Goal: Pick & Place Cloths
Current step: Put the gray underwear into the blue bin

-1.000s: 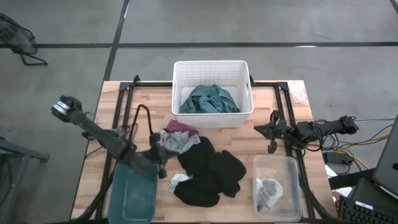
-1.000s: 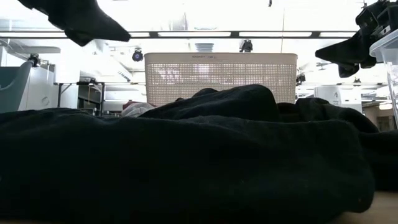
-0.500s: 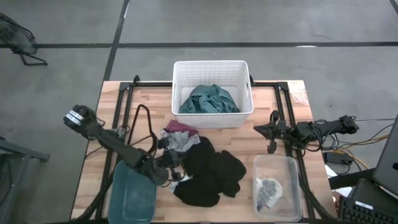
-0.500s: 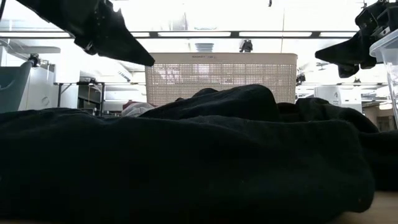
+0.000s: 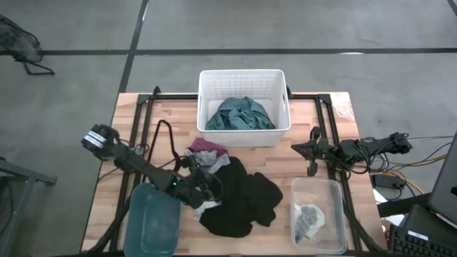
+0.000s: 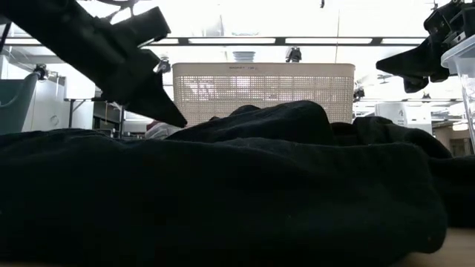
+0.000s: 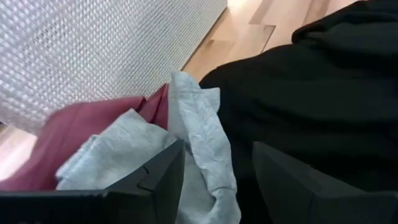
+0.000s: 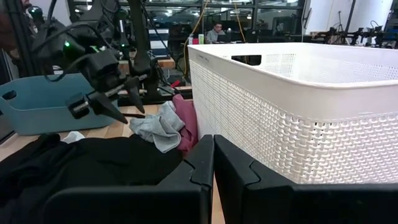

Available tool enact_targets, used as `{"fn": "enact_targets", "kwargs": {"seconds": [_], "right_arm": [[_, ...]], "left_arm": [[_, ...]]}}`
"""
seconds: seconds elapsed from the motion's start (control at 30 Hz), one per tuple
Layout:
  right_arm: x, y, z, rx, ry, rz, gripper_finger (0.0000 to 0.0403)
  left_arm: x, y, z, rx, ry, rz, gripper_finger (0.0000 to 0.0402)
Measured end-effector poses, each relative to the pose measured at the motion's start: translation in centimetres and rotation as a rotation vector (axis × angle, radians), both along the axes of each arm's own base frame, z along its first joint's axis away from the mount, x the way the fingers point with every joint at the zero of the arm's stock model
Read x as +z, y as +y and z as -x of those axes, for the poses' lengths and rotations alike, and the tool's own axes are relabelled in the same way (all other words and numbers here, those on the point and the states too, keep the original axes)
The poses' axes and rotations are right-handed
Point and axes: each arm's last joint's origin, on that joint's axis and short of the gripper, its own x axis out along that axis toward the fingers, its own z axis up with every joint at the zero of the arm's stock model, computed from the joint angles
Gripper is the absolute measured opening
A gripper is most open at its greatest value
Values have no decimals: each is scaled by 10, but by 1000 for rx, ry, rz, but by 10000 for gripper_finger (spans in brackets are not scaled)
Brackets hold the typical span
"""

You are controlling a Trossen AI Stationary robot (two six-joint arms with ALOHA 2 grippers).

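Your left gripper (image 7: 214, 180), fingers spread, hovers over the grey cloth (image 7: 140, 146) beside the black cloth (image 5: 239, 196), seemingly lined up for a pick; the right gripper (image 5: 308, 151), fingers pressed together, waits near the basket (image 5: 244, 77).

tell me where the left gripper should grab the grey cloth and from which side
Judging by its pose, pinch the raised fold of the grey cloth that stands up between the maroon-pink cloth and the black cloth. Come down from above: the open left gripper already straddles that ridge, and a side approach would likely catch its neighbours or the white basket.
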Motion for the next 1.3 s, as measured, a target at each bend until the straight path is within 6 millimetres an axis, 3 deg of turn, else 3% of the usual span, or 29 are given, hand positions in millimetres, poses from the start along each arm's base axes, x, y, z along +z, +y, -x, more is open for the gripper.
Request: {"fn": "enact_targets", "kwargs": {"seconds": [0.27, 0.53, 0.67, 0.8, 0.87, 1.07, 1.3], "right_arm": [[0, 0, 0, 0, 0, 0, 9], [0, 0, 0, 0, 0, 0, 9], [0, 0, 0, 0, 0, 0, 9], [0, 0, 0, 0, 0, 0, 9], [0, 0, 0, 0, 0, 0, 9], [0, 0, 0, 0, 0, 1, 9], [0, 0, 0, 0, 0, 0, 9]], "left_arm": [[-19, 7, -5, 66, 40, 22, 193], [-24, 10, -7, 98, 39, 34, 178], [-23, 11, -7, 90, 47, 22, 123], [-19, 11, -7, 51, 68, 10, 27], [-14, 10, -8, 33, 73, 11, 14], [24, 8, -3, 30, 107, -26, 7], [108, 2, 17, 47, 92, -21, 7]]}}
